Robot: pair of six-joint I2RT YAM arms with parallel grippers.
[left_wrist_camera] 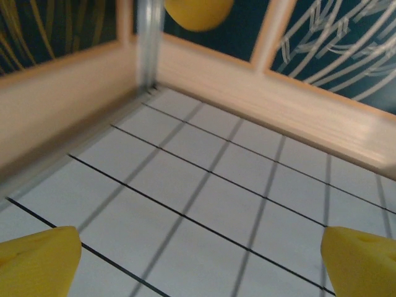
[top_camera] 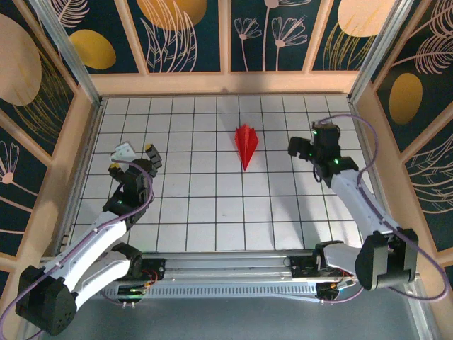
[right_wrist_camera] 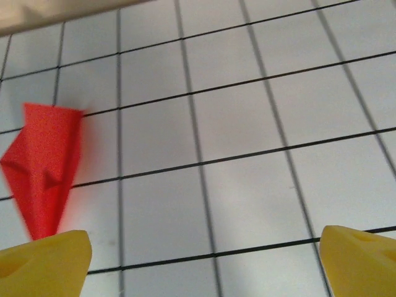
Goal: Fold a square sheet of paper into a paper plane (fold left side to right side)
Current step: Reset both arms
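The red paper plane (top_camera: 245, 145) lies flat on the white, black-lined grid of the desk (top_camera: 212, 219). It sits toward the far edge, about midway between the left and right edges. From above it reads as a narrow kite shape: widest near its far end and tapering to a long sharp point aimed at the near edge, with a crease down its middle. Nothing touches it.

Your right tool (top_camera: 310, 142) hovers above the desk to the right of the plane, near it but clearly apart, closer to the right edge. In the right wrist view the plane (right_wrist_camera: 46, 167) shows at the left side, blurred along one edge. The tool's (right_wrist_camera: 201, 266) two yellow fingertips (right_wrist_camera: 43, 263) stand wide apart at the bottom corners, with bare tiles between them.

Your left tool (top_camera: 138, 152) hangs over the left part of the desk, well apart from the plane. In the left wrist view this tool (left_wrist_camera: 198, 266) also has its yellow fingertips (left_wrist_camera: 37, 260) spread wide with nothing between them. It faces the far left corner of the desk, where a metal post (left_wrist_camera: 148, 43) rises.

A pale wooden wall (top_camera: 226, 81) runs round the desk. Above it are dark blue panels (top_camera: 184, 35) painted with outlined leaves and yellow ovals.
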